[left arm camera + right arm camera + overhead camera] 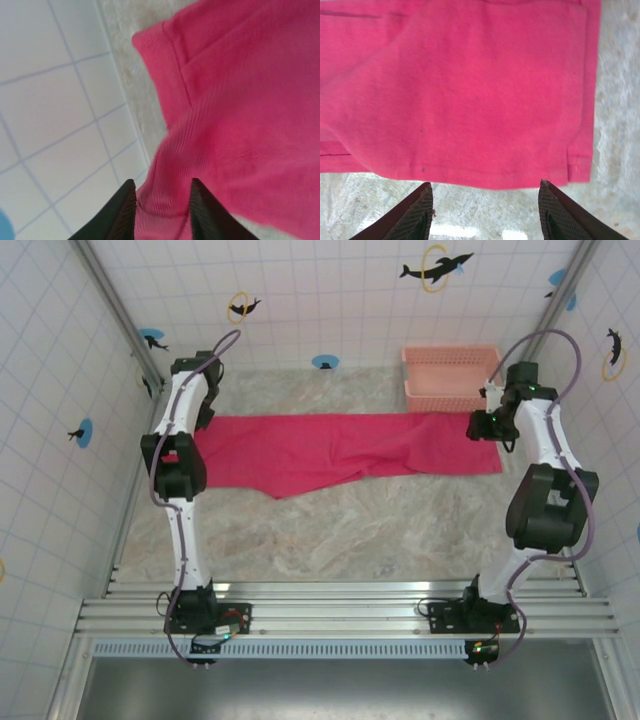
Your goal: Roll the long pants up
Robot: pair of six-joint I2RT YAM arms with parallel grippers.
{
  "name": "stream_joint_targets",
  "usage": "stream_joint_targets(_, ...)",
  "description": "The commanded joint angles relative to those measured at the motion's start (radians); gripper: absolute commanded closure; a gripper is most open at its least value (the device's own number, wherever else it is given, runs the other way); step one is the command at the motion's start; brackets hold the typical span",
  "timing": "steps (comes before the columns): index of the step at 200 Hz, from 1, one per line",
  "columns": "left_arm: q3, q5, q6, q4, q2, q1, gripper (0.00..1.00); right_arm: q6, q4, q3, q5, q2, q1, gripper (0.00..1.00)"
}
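The long pants (340,452) are glowing plain magenta-red against a worktop (350,540) marbling in beige and grey. A basket (450,378) is showing pale salmon-pink. White tiled walls (330,300) are carrying black dolphins (437,267), yellow rings and blue discs. The right end effector (485,215) is showing black ribbed fingers (417,217).

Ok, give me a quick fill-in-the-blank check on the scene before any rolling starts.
1. The bright magenta-red soft cloth trousers lie ___ across the marbled table, not rolled.
2. The pale salmon-pink plastic basket stands at the table's far ___ corner.
3. The right gripper has its jaws partly ___, with nothing between them.
4. The cloth between the left gripper's fingers belongs to the ___.

Missing words: flat; right; open; trousers.
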Motion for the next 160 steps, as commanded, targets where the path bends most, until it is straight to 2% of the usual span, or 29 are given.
stream_joint_targets(1,0.069,-0.039,0.033,0.078,0.046,0.005,0.5,0.019,-0.026,-0.03,-0.032,-0.015,-0.057,0.41)
stream_joint_targets(10,0.07,-0.044,0.035,0.103,0.044,0.001,0.4,0.016,-0.042,-0.025,-0.039,0.001,-0.07,0.41)
stream_joint_targets(21,0.059,-0.037,0.042,0.124,0.029,-0.009,0.34,0.013,-0.07,-0.012,-0.039,0.024,-0.076,0.41)
stream_joint_targets(38,0.015,-0.017,0.044,0.132,-0.016,-0.041,0.3,0.006,-0.117,0.014,-0.045,0.071,-0.074,0.42)
stream_joint_targets(59,-0.115,0.015,0.055,0.164,-0.124,-0.123,0.27,0.007,-0.109,-0.005,-0.033,0.097,-0.094,0.42)
stream_joint_targets(81,-0.252,0.11,0.026,0.174,-0.198,-0.2,0.26,0.022,-0.094,-0.033,-0.069,0.127,-0.123,0.44)
stream_joint_targets(104,-0.374,0.214,-0.023,0.202,-0.237,-0.226,0.26,0.038,-0.059,-0.072,-0.07,0.144,-0.126,0.45)
stream_joint_targets(160,-0.47,0.273,-0.058,0.196,-0.234,-0.227,0.27,0.092,0.013,-0.123,-0.088,0.206,-0.129,0.49)
